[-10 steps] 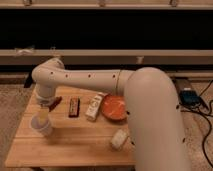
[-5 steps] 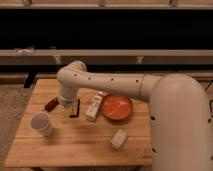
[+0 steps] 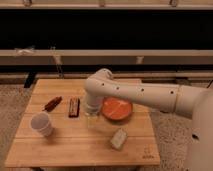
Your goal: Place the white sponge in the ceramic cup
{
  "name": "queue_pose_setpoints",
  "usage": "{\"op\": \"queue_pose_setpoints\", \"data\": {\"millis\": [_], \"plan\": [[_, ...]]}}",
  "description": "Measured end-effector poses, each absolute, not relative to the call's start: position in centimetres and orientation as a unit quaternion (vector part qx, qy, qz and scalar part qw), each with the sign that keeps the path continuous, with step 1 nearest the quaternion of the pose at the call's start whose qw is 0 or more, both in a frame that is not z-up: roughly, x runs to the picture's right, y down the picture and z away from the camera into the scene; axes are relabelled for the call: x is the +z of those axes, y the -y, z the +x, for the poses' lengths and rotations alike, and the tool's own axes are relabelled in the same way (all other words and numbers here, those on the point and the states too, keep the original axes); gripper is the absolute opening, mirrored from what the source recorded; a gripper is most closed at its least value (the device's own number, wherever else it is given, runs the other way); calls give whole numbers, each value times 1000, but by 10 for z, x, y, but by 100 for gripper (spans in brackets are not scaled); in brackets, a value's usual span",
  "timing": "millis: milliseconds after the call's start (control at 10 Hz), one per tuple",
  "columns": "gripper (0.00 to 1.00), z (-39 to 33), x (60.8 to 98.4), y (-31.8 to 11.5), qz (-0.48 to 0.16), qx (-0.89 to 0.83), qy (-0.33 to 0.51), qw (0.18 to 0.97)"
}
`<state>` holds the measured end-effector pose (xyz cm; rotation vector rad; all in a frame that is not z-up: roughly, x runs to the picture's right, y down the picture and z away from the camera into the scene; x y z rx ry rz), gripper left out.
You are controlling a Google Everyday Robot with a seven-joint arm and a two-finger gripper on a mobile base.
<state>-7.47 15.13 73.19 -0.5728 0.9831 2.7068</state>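
The white sponge [image 3: 118, 138] lies on the wooden table [image 3: 65, 147], near the front edge and right of centre. At the left front stands the ceramic cup [image 3: 41, 124], upright, with nothing seen inside it. My arm reaches in from the right and bends down at the table's middle. My gripper [image 3: 92, 119] hangs there well above the tabletop, between a dark bar and the orange bowl. It is open and holds nothing. It is behind and left of the sponge and well to the right of the cup.
An orange bowl [image 3: 118, 109] sits right of the gripper, partly behind the arm. A dark brown bar [image 3: 74, 106] and a reddish-brown item [image 3: 52, 103] lie at the back left. Dark shelving runs behind the table.
The arm has swung right, from above the cup to the table's middle beside the bowl. The cup, sponge and bowl have stayed in place. The arm now covers the white carton.
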Motion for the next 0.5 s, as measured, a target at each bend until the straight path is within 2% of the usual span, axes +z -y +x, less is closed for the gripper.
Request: {"op": "queue_pose_setpoints", "data": {"millis": [500], "plan": [[80, 23, 728, -213, -130, 919, -361, 89]]}}
